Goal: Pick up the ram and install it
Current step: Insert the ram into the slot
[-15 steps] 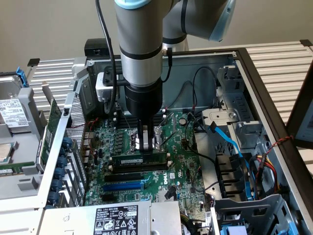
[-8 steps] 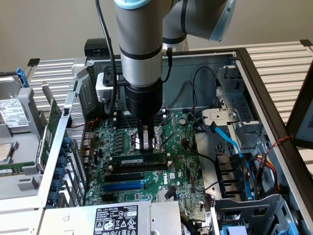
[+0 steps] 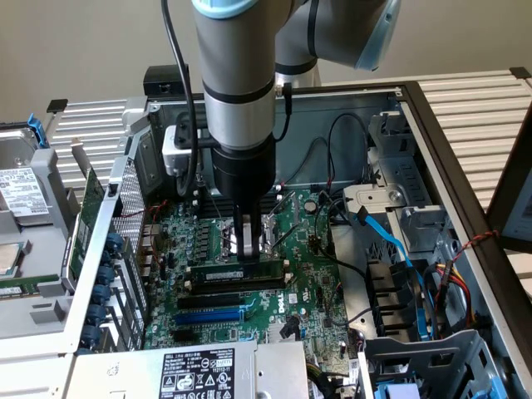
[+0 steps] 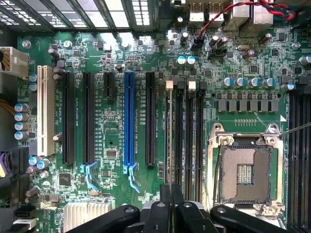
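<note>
Single arm (image 3: 237, 66) held upright, wrist (image 3: 241, 170) turned straight down, gripper (image 3: 245, 248) set low, fingers (image 4: 165, 200) pressed close together, narrow tips nearly met.

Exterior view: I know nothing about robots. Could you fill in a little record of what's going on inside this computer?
setting: open computer case, green motherboard exposed
arm: one, reaching straight down
gripper: shut, at the ram's top edge; grip on it cannot be told
ram: upright on edge along a black memory slot; whether seated cannot be told
beside it: black slot, then blue slot
</note>
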Robot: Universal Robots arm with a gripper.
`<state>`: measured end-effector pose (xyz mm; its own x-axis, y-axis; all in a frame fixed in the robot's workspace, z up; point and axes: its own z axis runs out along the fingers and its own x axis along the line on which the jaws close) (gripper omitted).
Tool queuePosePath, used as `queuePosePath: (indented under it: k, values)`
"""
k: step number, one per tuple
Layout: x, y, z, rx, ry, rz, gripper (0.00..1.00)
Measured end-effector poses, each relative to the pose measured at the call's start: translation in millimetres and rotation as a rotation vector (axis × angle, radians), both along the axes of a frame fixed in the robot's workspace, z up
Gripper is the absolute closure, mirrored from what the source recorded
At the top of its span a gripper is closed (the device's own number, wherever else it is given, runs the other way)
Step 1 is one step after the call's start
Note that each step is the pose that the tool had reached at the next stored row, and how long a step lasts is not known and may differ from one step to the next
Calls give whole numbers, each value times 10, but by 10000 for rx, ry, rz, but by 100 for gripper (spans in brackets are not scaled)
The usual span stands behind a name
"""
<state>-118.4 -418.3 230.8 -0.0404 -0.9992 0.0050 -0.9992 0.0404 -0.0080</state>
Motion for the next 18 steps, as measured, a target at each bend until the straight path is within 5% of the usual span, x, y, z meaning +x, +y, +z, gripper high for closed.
queuePosePath:
  k: [13,14,17,18]
  values:
    - [-20,0,-56,-1,-29,0,86]
    - [-20,0,-57,-2,-2,0,86]
    - [-24,0,-55,-2,313,0,79]
    - [-25,0,-50,-2,377,0,79]
